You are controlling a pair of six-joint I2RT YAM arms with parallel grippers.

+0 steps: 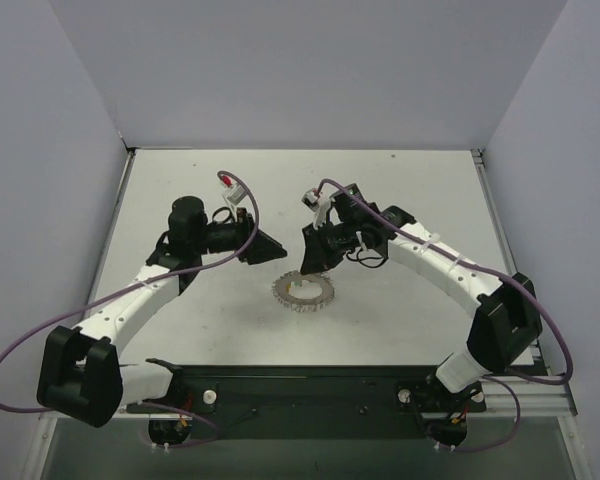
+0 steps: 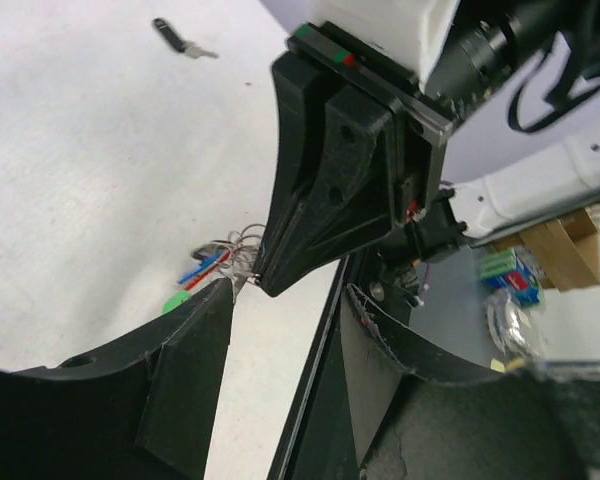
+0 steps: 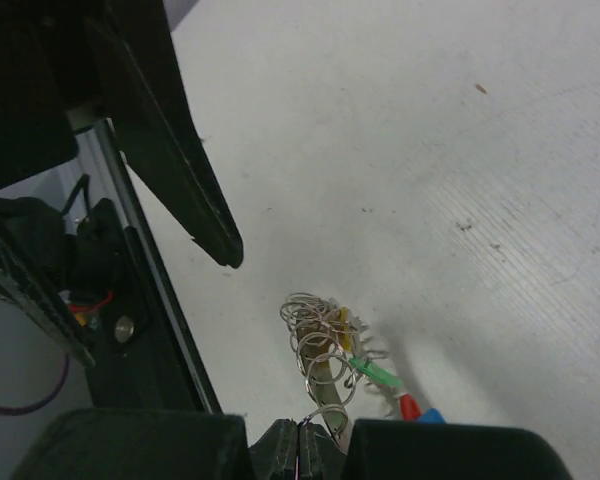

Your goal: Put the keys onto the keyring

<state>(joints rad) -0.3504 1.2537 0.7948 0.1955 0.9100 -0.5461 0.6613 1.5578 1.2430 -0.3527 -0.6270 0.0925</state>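
— What do we find at the fingertips?

— Our right gripper (image 3: 300, 438) has its two matte black plastic fingers pressed together, with a thin wire loop of the keyring (image 3: 318, 345) pinched at the seam. Our left gripper (image 1: 276, 253) has its wedge-shaped fingers spread wide and holds nothing; one tip sits just beside the same loops.

— And the keyring itself?

— From above we read it as a silvery ring with a bumpy rim and a round hole, hanging from our right gripper between the two arms. Up close, the rim is a bunch of thin, shiny wire loops. The keys (image 3: 375, 373) lie among them — tiny, with plastic heads in green, yellow, red and blue.

— Any other key?

— A black-headed key (image 2: 175, 36) with a silver blade lies alone on the table, well apart from the bunch.

— Any writing?

— We see small red and green marks (image 2: 325, 47) on top of the right gripper's body. The print on a blue packet (image 2: 526, 282) off the table is too blurred to read.

— The surface, the room?

— The table (image 3: 500, 150) is white and matte, finely ribbed in places, with a few dark specks. A black rail (image 1: 300, 385) runs along its near edge, and plain pale lilac-grey walls (image 1: 300, 70) close in three sides.
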